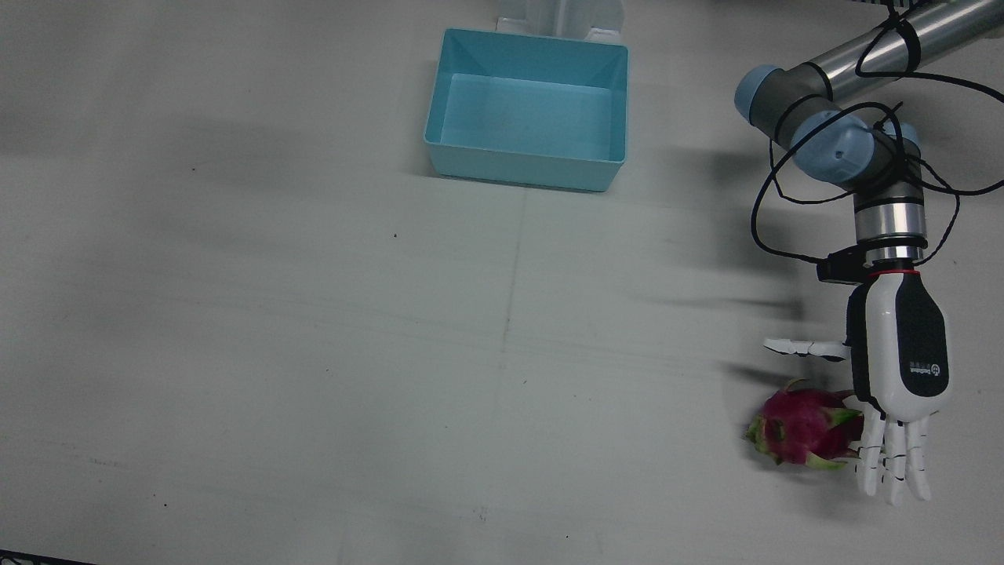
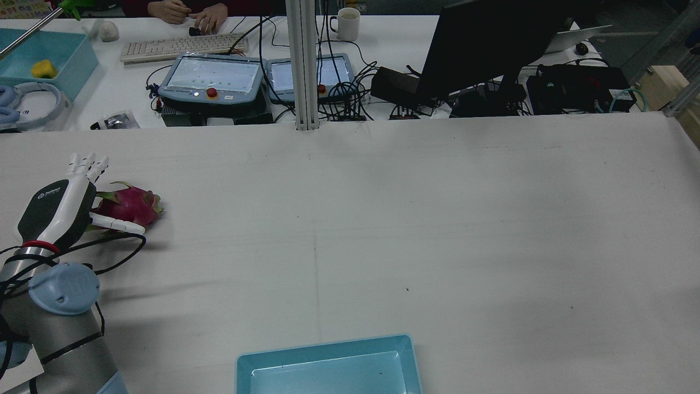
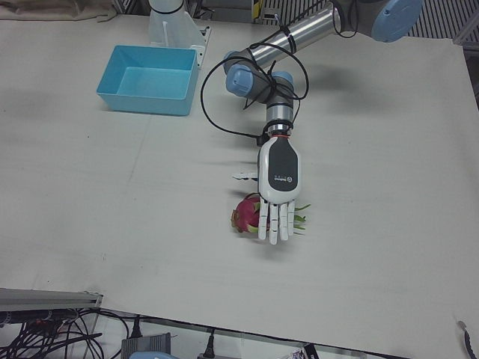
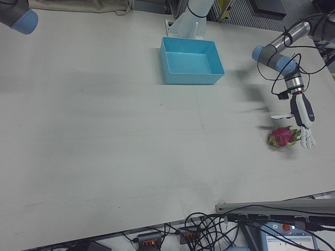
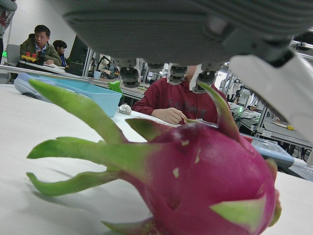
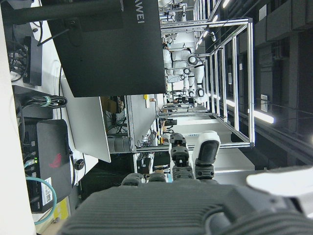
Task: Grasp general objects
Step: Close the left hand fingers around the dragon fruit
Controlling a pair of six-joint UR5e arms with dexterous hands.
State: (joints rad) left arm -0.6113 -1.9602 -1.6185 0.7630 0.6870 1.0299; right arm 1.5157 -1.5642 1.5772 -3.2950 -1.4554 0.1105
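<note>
The dragon fruit [image 1: 800,428] lies on the white table [image 1: 314,353], near the edge on the operators' side and far out on the robot's left half, its pink body pointing away from the arm's side and its green scales trailing toward the left hand [image 1: 898,369]. That hand hangs just beside the fruit, palm turned toward it, with its fingers [image 1: 894,467] stretched out straight and together past the fruit's far side and its thumb [image 1: 804,346] spread wide on the near side; it is open and holds nothing, though in the rear view the thumb [image 2: 117,223] crosses in front of the fruit [image 2: 131,205] and I cannot tell whether it touches. The left hand view shows the fruit [image 5: 195,181] filling the lower frame under the palm, resting on the table, with fingertips [image 5: 129,76] hanging above and clear of it. The left arm [image 3: 281,45] reaches down from the pedestal side, black cable looped about its wrist. A light blue bin [image 1: 529,106] stands well apart at the table's middle by the pedestals. The right hand [image 6: 195,196] shows only in its own view, fingers apart and nothing in them, against a dark monitor [image 6: 112,44]. Beyond the table a person's hands [image 2: 188,13] rest by a keyboard [image 2: 180,46].
</note>
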